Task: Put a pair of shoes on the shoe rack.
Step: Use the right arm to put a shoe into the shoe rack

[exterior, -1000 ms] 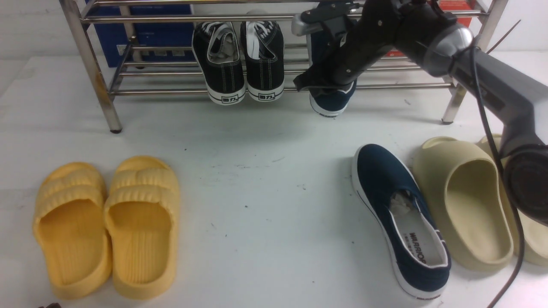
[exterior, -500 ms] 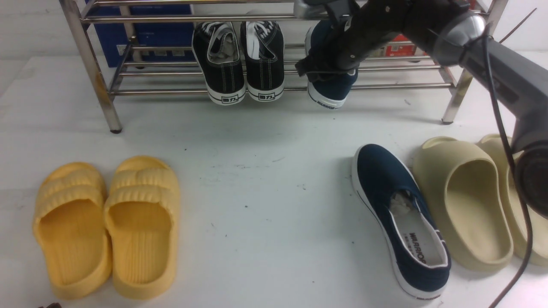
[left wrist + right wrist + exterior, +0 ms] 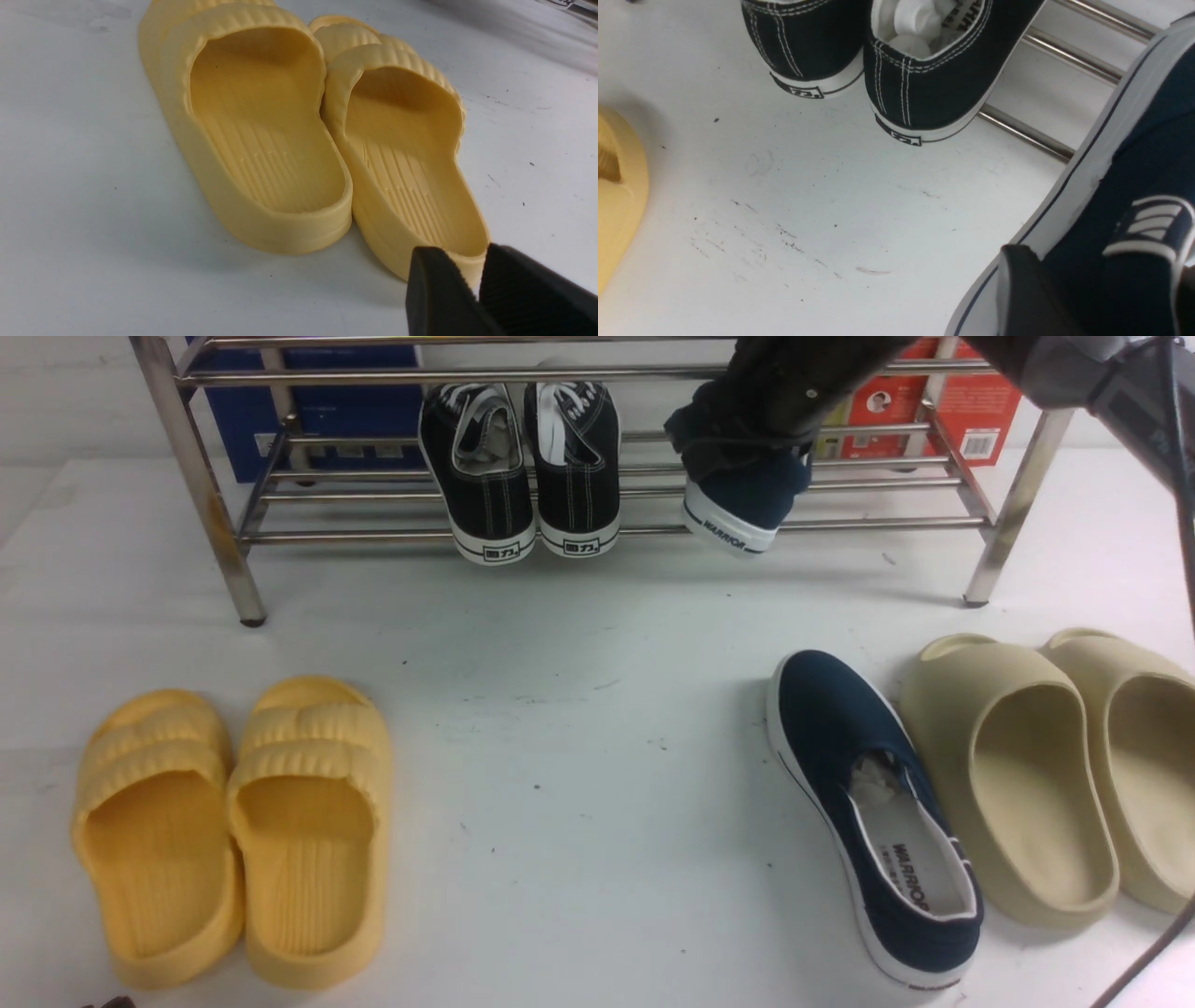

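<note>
The right gripper (image 3: 1106, 303) is clamped on the held shoe (image 3: 744, 497). One black finger (image 3: 1027, 298) presses against the white sole edge with navy canvas between the jaws. In the front view this shoe hangs tilted over the rack (image 3: 355, 534), and its heel, marked WARRIOR, pokes out past the front bar. Whether the sole already rests on the bars cannot be told.

The step in hand looks like setting this first shoe down. To do it well, the arm should level the shoe and push it a little further in from the fingers, so the sole spans at least two bars. The jaws should open only once the shoe's weight is carried. The bars are round, polished steel and the rubber sole is smooth and flat, so a tilted release could let the shoe slide off forward. The black sneakers (image 3: 519, 467) sit just beside the fingers on the robot's left and should not be nudged.

The other shoe (image 3: 878, 821) lies on the table (image 3: 579, 644), well apart from those fingers and nearer the robot, beside soft beige slides (image 3: 1018, 784). Its soft canvas upper would give under a grip.

The left gripper (image 3: 481, 298) holds nothing, its ribbed pads nearly together. Ridged yellow slides (image 3: 280, 140) lie just beyond them.
</note>
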You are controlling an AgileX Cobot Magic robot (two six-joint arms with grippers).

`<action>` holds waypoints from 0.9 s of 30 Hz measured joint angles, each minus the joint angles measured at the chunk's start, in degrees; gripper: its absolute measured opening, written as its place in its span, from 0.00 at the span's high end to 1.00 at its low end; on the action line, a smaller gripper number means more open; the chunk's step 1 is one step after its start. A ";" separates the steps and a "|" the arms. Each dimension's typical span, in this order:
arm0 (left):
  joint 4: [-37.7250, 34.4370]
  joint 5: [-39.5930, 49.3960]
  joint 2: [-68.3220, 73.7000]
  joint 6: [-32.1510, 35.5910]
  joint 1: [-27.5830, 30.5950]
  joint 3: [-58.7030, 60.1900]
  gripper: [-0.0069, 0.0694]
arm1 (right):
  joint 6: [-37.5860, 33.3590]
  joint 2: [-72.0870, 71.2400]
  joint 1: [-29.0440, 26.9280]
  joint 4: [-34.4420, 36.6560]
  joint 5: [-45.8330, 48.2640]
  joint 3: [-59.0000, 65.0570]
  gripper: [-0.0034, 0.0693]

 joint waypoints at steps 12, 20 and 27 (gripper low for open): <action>0.00 0.00 0.00 0.00 0.00 0.00 0.67 | -3.95 6.52 0.00 -0.46 -8.67 0.11 0.86; 0.00 0.00 0.00 0.00 0.00 0.00 0.67 | -13.92 6.58 0.00 1.77 -11.66 0.11 0.87; 0.00 0.00 0.00 0.00 0.00 0.00 0.66 | -13.98 6.64 0.00 1.83 -11.75 0.11 0.87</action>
